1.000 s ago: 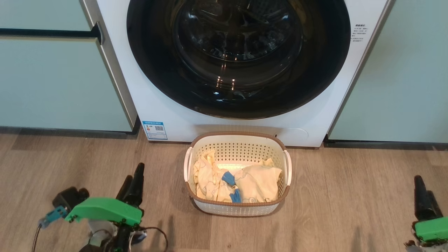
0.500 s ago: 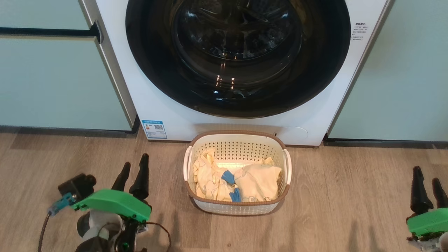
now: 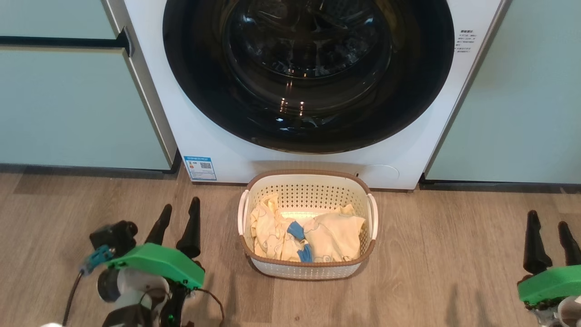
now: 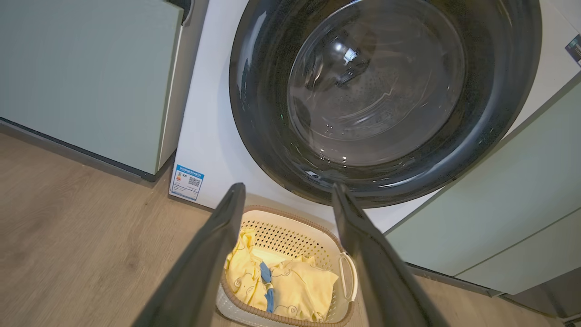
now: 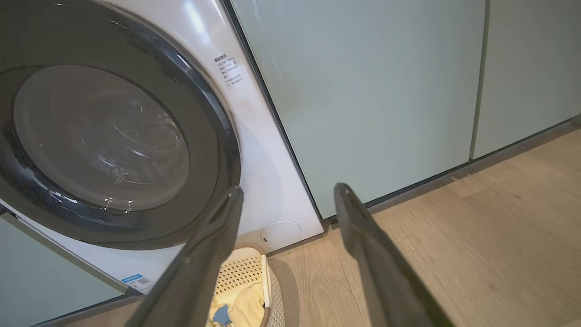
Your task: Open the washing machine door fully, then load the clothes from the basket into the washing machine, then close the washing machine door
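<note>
Hands came first in my head view: the left hand [image 3: 181, 203] sat low at the left over the wooden floor [image 3: 431, 254], its two dark fingers spread apart and holding nothing, and the right hand [image 3: 547, 218] sat low at the far right, its fingers likewise apart and empty. Each rose from a bright green mount [image 3: 156, 268]. Both were well apart from everything they had to handle. Between them and a little farther out, the basket [image 3: 308, 173] stood upright on the floor, just in front of the washer's lower edge. The clothes [image 3: 333, 236] lay heaped inside it, pale yellow garments with small blue pieces [image 3: 296, 230] tucked in the middle. Behind the basket I could see the washing machine [image 3: 218, 150], white, with a blue sticker [image 3: 200, 168] at its lower left corner and a round flap [image 3: 380, 173] low at its right. The washing machine door [image 3: 308, 68] looked shut against the front, its glossy black ring around the clear glass bowl, through which my left wrist view showed the drum. Pale green cabinets [image 3: 77, 104] flanked the machine on both sides.
</note>
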Robot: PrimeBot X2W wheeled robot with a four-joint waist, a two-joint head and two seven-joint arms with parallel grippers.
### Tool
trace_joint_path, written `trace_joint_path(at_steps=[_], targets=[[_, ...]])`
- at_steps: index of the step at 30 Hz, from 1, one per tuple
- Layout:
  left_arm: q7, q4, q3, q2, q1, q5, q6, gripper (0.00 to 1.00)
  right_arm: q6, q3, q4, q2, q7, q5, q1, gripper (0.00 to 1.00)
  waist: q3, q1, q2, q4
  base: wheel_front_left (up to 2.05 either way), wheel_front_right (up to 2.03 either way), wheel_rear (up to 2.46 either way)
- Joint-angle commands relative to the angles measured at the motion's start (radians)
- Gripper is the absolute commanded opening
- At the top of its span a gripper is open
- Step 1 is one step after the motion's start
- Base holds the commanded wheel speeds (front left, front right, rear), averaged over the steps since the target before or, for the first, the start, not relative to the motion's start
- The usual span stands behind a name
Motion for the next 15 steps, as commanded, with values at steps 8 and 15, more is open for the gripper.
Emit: trace_joint_path(at_steps=[8, 15], targets=[[-0.035, -0.019, 0.018, 0.016, -0.078, 0.116, 0.005, 1.00, -0.002, -0.004, -0.016, -0.018, -0.038, -0.110, -0.073, 1.00, -0.002, 0.0000, 0.0000, 0.000, 0.00, 0.00, 0.00], [-0.056, -0.014, 0.018, 0.016, -0.090, 0.198, 0.007, 1.00, -0.002, -0.027, 0.001, -0.009, -0.058, -0.198, -0.084, 1.00, -0.003, 0.0000, 0.0000, 0.000, 0.00, 0.00, 0.00]])
